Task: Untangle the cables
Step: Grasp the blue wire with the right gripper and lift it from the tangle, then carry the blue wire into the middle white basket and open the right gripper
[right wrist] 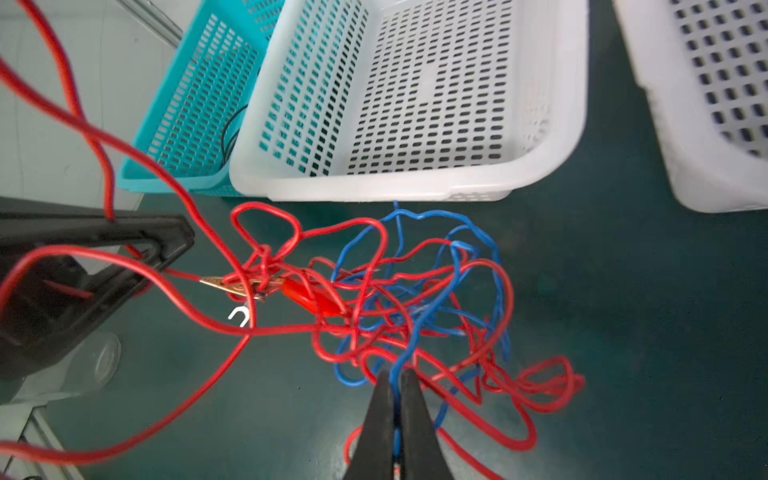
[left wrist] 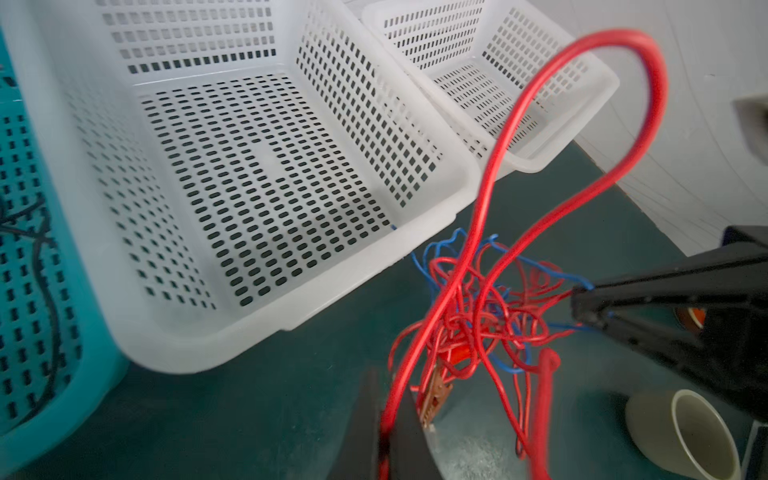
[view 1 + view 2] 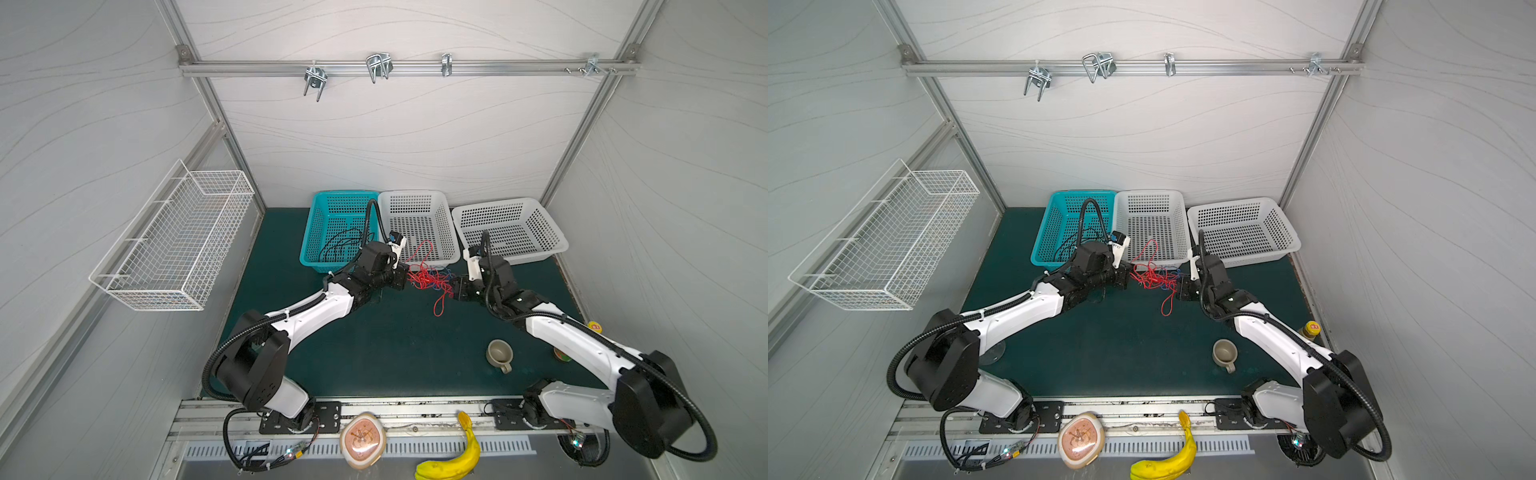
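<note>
While the cables (image 3: 428, 280) lay before the middle basket (image 3: 415, 193) near the mat's (image 3: 374, 353) far edge in both top views, the left wrist view showed the left gripper (image 2: 388, 436) clamped on a red wire (image 2: 658, 91). In the right wrist view the right gripper (image 1: 397, 415) pinched a blue wire (image 1: 415, 340). A slow, gentle parting seemed wisest.

Bright, even, diffuse light fills both top views. The arms cast only faint shadows on the bench (image 3: 395, 353), and the corner post (image 3: 582, 137) splays with wide-angle distortion. In the wrist views the red cable loop (image 2: 582, 45), left claw (image 2: 390, 399), right claw (image 1: 397, 374) and blue cable (image 1: 405, 357) blur up close, and the white basket (image 1: 706, 104) at the edge smears.
</note>
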{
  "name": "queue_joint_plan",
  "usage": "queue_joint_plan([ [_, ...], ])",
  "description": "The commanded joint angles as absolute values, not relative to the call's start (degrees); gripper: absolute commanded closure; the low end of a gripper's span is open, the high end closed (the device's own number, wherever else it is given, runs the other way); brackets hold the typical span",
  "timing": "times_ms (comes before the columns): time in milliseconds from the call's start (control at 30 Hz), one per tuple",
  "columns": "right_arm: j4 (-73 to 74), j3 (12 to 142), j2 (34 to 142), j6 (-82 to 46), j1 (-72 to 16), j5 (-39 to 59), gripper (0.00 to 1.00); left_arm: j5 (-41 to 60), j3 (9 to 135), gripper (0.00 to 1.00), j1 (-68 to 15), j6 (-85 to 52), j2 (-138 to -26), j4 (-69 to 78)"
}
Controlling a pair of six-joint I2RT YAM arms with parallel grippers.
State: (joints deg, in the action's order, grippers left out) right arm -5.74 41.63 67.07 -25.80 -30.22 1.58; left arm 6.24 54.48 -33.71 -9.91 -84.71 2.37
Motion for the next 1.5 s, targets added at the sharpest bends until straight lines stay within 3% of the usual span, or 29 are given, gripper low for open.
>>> queue_joint_plan([
  [0, -11.8, 41.3, 62.7, -24.6, -27.8, -4.2, 1.00, 2.9, 53.4, 1.00, -33.2, -7.8, -80.7, 1.0],
  [267, -21.1, 41.3, 60.0, -24.6, -22.6, -11.6, 1.00, 6.6, 50.5, 1.00, -33.1, -5.4, -73.1, -3.7],
  [667, -25.4, 42.5, 60.2, -23.7, -20.7, -15.0, 1.00, 1.8, 46.4, 1.00, -33.1, -5.1, -66.3, -4.9],
  [867, -20.4, 41.2, 58.0, -22.1, -20.7, -6.4, 1.00, 2.9, 46.3, 1.00, -33.1, -5.4, -66.6, -4.4],
  [1133, -9.1, 40.8, 56.6, -20.3, -20.8, 12.3, 1.00, 4.8, 46.3, 1.00, -33.0, -5.6, -67.7, -2.2],
  [1467, 1.3, 50.4, 67.3, -21.8, -21.6, 15.7, 1.00, 7.0, 45.3, 1.00, -33.0, -5.6, -67.8, 0.0],
])
